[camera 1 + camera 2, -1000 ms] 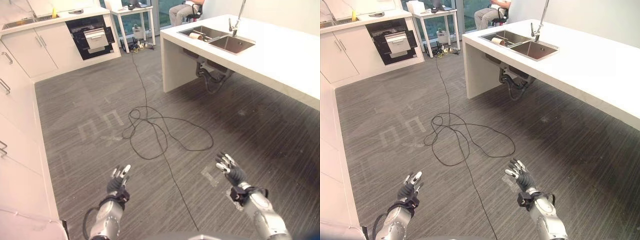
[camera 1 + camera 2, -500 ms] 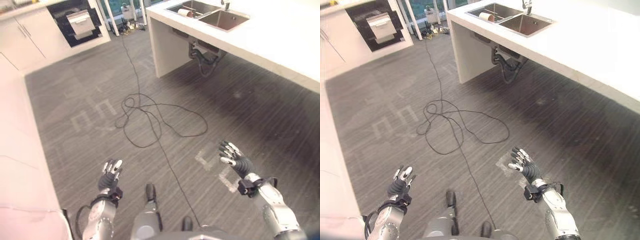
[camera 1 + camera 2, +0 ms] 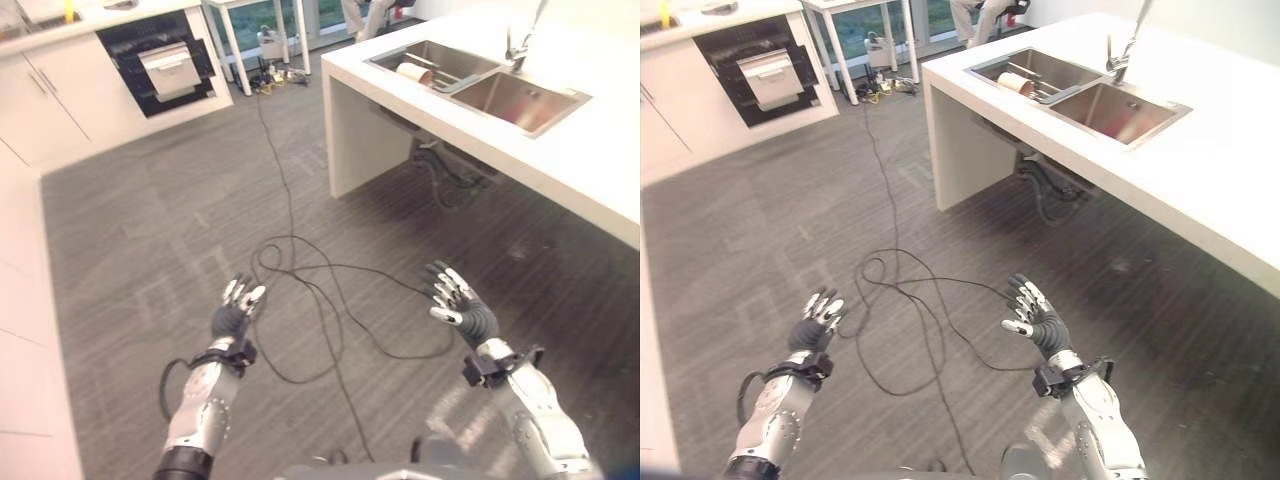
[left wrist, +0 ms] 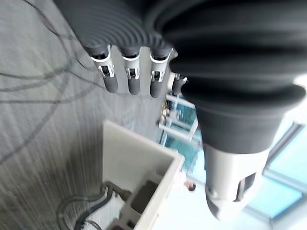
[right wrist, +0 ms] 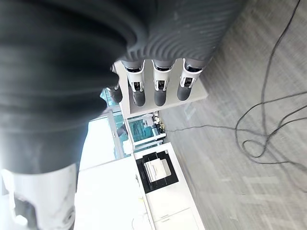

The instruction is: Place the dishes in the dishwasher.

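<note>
Both hands empty and held out over grey floor with a loose black cable on it, fingers straight and loosely spread: left hand [image 3: 238,310] at about 7 o'clock in the head views, right hand [image 3: 458,305] at about 5 o'clock. Dishes lying well away, up at roughly 1 o'clock from the hands: a pale cylindrical piece, probably a cup on its side [image 3: 410,72], in the far basin of the double sink [image 3: 1080,92] set in the white island counter [image 3: 600,150], with thin rod-like items beside it, too small to name. Cup's long axis running roughly from 10 to 4 o'clock. Right hand clearly the nearer of the two to that sink, the counter rising on its side. Dishwasher likely the dark open appliance with a pale pulled-out rack [image 3: 170,62], in the white cabinet run at about 11 o'clock, well apart from the sink and on the left hand's side. Judged next need: close in on the sink, right hand leading. Person seated past the counter [image 3: 975,12].
</note>
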You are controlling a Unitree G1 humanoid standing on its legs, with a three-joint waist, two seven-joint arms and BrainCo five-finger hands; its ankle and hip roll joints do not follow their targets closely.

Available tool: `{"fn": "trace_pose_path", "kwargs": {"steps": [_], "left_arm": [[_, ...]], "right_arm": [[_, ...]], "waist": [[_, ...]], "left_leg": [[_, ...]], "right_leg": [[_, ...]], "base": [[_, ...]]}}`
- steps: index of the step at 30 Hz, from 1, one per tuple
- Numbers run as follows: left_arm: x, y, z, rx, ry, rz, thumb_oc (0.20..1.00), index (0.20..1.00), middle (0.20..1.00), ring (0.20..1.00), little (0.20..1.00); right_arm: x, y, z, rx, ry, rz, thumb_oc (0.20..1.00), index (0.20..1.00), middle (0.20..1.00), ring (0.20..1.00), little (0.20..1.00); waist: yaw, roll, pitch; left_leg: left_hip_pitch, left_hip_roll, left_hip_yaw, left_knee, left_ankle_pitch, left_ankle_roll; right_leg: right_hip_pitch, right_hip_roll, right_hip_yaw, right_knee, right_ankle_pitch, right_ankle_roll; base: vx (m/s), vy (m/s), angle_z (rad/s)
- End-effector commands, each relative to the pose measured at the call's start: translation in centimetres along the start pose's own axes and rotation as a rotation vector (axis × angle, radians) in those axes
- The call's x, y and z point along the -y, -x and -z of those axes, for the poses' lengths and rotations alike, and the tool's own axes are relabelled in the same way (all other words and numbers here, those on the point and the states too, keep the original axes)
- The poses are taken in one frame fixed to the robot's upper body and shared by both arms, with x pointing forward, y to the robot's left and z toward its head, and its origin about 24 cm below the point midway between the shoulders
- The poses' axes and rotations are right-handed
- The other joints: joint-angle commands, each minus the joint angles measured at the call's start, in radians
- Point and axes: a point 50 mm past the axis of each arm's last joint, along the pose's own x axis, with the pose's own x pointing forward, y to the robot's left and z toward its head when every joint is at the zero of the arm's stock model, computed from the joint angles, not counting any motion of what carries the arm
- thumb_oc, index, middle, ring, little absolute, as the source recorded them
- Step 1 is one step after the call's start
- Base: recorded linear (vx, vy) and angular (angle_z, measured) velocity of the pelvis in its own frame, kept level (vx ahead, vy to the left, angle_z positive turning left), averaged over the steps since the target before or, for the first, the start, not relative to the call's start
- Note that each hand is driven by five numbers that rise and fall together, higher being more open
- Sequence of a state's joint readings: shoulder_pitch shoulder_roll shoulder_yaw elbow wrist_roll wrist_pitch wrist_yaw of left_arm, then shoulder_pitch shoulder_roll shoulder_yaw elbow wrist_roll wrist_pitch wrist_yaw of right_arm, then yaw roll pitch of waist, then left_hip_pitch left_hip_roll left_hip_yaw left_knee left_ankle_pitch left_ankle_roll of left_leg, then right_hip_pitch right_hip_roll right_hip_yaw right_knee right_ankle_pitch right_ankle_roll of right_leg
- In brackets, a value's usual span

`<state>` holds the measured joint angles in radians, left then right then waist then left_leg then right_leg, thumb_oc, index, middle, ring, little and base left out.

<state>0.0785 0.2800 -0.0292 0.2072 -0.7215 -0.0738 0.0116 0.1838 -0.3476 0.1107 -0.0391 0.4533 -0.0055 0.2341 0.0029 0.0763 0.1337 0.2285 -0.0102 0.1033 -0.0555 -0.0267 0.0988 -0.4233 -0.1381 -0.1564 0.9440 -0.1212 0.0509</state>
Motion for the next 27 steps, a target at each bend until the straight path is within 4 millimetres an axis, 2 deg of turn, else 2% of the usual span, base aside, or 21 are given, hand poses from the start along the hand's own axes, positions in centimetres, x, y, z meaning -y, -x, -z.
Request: {"fn": "trace_pose_path", "kwargs": {"steps": [1,2,3,5,6,7,8,10,11,12,13,15,16,17,19,20,22,23,24,26,27], "left_arm": [[-2.0,0.9,-2.7,0.07,-0.118,-0.016,1.0,1.0,1.0,1.0,1.0],[-2.1,1.2,-2.7,0.07,-0.115,-0.007,1.0,1.0,1.0,1.0,1.0],[-2.1,1.5,-2.5,0.061,-0.106,0.002,1.0,1.0,1.0,1.0,1.0],[-1.7,1.8,-2.2,0.051,-0.099,0.02,1.0,1.0,1.0,1.0,1.0],[-1.7,1.9,-2.1,0.049,-0.101,0.024,1.0,1.0,1.0,1.0,1.0],[-1.8,2.1,-2.1,0.052,-0.108,0.031,1.0,1.0,1.0,1.0,1.0],[-1.8,2.1,-1.9,0.055,-0.103,0.028,1.0,1.0,1.0,1.0,1.0],[-1.7,2.0,-1.8,0.054,-0.067,0.012,1.0,1.0,1.0,1.0,1.0],[-1.7,2.1,-1.6,0.054,-0.025,0.001,1.0,1.0,1.0,1.0,1.0],[-1.5,2.1,-1.4,0.047,0.022,0.003,1.0,1.0,1.0,1.0,1.0],[-1.1,2.1,-1.1,0.041,0.092,0.013,1.0,1.0,1.0,1.0,1.0],[-0.5,2.2,-0.9,0.055,0.12,0.017,1.0,1.0,1.0,1.0,1.0],[-0.1,2.3,-0.8,0.055,0.142,0.031,1.0,1.0,1.0,1.0,1.0],[0.0,2.3,-0.7,0.054,0.143,0.038,1.0,1.0,1.0,1.0,1.0],[0.2,2.3,-0.8,0.049,0.145,0.053,1.0,1.0,1.0,1.0,1.0],[0.0,2.5,-1.5,0.069,0.147,0.065,1.0,1.0,1.0,1.0,1.0],[-0.3,2.6,-2.2,0.105,0.161,0.074,1.0,1.0,1.0,1.0,1.0],[-0.3,2.7,-2.9,0.15,0.159,0.072,1.0,1.0,1.0,1.0,1.0],[-0.4,2.9,-3.8,0.213,0.138,0.04,1.0,1.0,1.0,1.0,1.0],[-0.2,3.4,-6.5,0.376,0.072,0.054,1.0,1.0,1.0,1.0,1.0],[0.4,3.9,-8.6,0.485,0.037,0.094,1.0,1.0,1.0,1.0,1.0]], "right_arm": [[1.6,0.2,-2.1,0.122,-0.003,0.046,1.0,1.0,1.0,1.0,1.0],[2.0,0.7,-2.2,0.127,-0.006,0.057,1.0,1.0,1.0,1.0,1.0],[2.5,1.3,-2.2,0.13,-0.01,0.072,1.0,1.0,1.0,1.0,1.0],[2.7,1.5,-2.4,0.145,-0.012,0.088,1.0,1.0,1.0,1.0,1.0],[2.6,1.4,-2.6,0.151,-0.014,0.091,1.0,1.0,1.0,1.0,1.0],[2.6,1.2,-2.8,0.161,-0.012,0.094,1.0,1.0,1.0,1.0,1.0],[2.8,1.1,-3.0,0.162,-0.008,0.092,1.0,1.0,1.0,1.0,1.0],[3.0,0.8,-3.2,0.155,0.006,0.097,1.0,1.0,1.0,1.0,1.0],[3.0,0.7,-3.5,0.152,0.024,0.091,1.0,1.0,1.0,1.0,1.0],[3.0,0.8,-3.7,0.158,0.045,0.082,1.0,1.0,1.0,1.0,1.0],[3.1,0.9,-4.1,0.17,0.069,0.074,1.0,1.0,1.0,1.0,1.0],[3.3,1.0,-4.7,0.181,0.099,0.056,1.0,1.0,1.0,1.0,1.0],[3.4,1.1,-5.3,0.197,0.122,0.052,1.0,1.0,1.0,1.0,1.0],[3.5,1.1,-5.5,0.204,0.125,0.054,1.0,1.0,1.0,1.0,1.0],[3.7,0.9,-6.4,0.231,0.131,0.061,1.0,1.0,1.0,1.0,1.0],[3.7,0.8,-7.5,0.265,0.129,0.054,1.0,1.0,1.0,1.0,1.0],[3.5,0.8,-8.2,0.288,0.154,0.035,1.0,1.0,1.0,1.0,1.0],[3.2,0.8,-8.6,0.299,0.178,0.02,1.0,1.0,1.0,1.0,1.0],[3.2,0.9,-9.0,0.307,0.189,0.014,1.0,1.0,1.0,1.0,1.0],[3.1,1.0,-10.0,0.334,0.207,0.005,1.0,1.0,1.0,1.0,1.0],[3.0,1.3,-11.2,0.372,0.204,-0.013,1.0,1.0,1.0,1.0,1.0]], "waist": [[-0.011,-0.109,-0.023],[-0.031,-0.12,-0.015],[-0.056,-0.124,-0.012],[-0.072,-0.124,-0.008],[-0.072,-0.126,-0.007],[-0.069,-0.127,-0.013],[-0.071,-0.126,-0.022],[-0.077,-0.114,-0.047],[-0.085,-0.101,-0.063],[-0.091,-0.093,-0.071],[-0.094,-0.103,-0.072],[-0.092,-0.126,-0.059],[-0.078,-0.145,-0.045],[-0.071,-0.149,-0.039],[-0.053,-0.158,-0.025],[-0.045,-0.15,-0.025],[-0.038,-0.128,-0.031],[-0.028,-0.114,-0.038],[-0.017,-0.109,-0.039],[0.007,-0.107,-0.039],[0.021,-0.11,-0.036]], "left_leg": [[-0.122,-0.031,-0.045,-0.032,0.049,-0.048],[-0.095,-0.035,-0.061,-0.032,0.026,-0.055],[-0.069,-0.039,-0.085,-0.032,0.001,-0.061],[-0.028,-0.042,-0.113,-0.032,-0.037,-0.065],[-0.006,-0.044,-0.115,-0.032,-0.055,-0.065],[0.022,-0.047,-0.112,-0.032,-0.081,-0.06],[0.045,-0.045,-0.121,-0.032,-0.09,-0.063],[0.084,-0.027,-0.104,-0.016,-0.089,-0.075],[0.083,0.0,-0.078,0.041,-0.033,-0.105],[0.04,0.038,-0.05,0.165,0.069,-0.148],[-0.026,0.067,-0.027,0.32,0.144,-0.182],[-0.128,0.072,-0.021,0.55,0.195,-0.21],[-0.238,0.067,-0.033,0.7,0.206,-0.209],[-0.294,0.08,-0.031,0.736,0.189,-0.199],[-0.361,0.099,-0.013,0.706,0.156,-0.174],[-0.344,0.131,0.015,0.536,0.145,-0.164],[-0.321,0.158,0.005,0.29,0.16,-0.171],[-0.288,0.17,-0.048,0.108,0.173,-0.184],[-0.265,0.174,-0.089,0.016,0.193,-0.194],[-0.277,0.179,-0.156,-0.019,0.203,-0.207],[-0.293,0.174,-0.168,0.005,0.189,-0.204]], "right_leg": [[0.283,0.025,-0.064,-0.61,0.235,0.058],[0.28,0.033,-0.072,-0.731,0.252,0.066],[0.26,0.037,-0.043,-0.845,0.295,0.081],[0.223,0.026,-0.045,-0.961,0.369,0.098],[0.216,0.019,-0.069,-0.985,0.391,0.102],[0.232,0.022,-0.092,-0.994,0.377,0.094],[0.243,0.025,-0.091,-0.997,0.389,0.086],[0.267,0.042,-0.095,-0.979,0.36,0.063],[0.283,0.057,-0.102,-0.979,0.341,0.041],[0.315,0.076,-0.096,-0.996,0.321,0.015],[0.352,0.078,-0.084,-1.01,0.303,-0.005],[0.397,0.079,-0.044,-1.009,0.275,-0.035],[0.432,0.073,-0.016,-1.009,0.263,-0.051],[0.446,0.075,-0.008,-1.01,0.256,-0.055],[0.483,0.079,0.022,-1.016,0.241,-0.055],[0.507,0.09,0.052,-1.023,0.214,-0.046],[0.522,0.094,0.085,-1.031,0.191,-0.027],[0.529,0.088,0.11,-1.031,0.175,-0.009],[0.541,0.085,0.128,-1.031,0.165,-0.003],[0.564,0.073,0.154,-1.031,0.142,0.005],[0.574,0.047,0.159,-1.031,0.143,0.017]], "base": [[0.53,-0.171,1.35],[0.61,-0.231,1.41],[0.59,-0.245,1.23],[0.57,-0.254,1.0],[0.62,-0.304,0.59],[0.54,-0.271,0.13],[0.57,-0.285,-0.21],[0.46,-0.219,-0.22],[0.42,-0.247,-0.29],[0.49,-0.349,-0.43],[0.42,-0.352,-0.48],[0.38,-0.293,-0.45],[0.29,-0.198,-0.61],[0.29,-0.147,-0.58],[0.33,0.035,-0.73],[0.5,0.265,-0.83],[0.5,0.425,-1.0],[0.45,0.453,-0.99],[0.47,0.487,-0.71],[0.33,0.415,-0.84],[0.24,0.459,-0.98]]}}
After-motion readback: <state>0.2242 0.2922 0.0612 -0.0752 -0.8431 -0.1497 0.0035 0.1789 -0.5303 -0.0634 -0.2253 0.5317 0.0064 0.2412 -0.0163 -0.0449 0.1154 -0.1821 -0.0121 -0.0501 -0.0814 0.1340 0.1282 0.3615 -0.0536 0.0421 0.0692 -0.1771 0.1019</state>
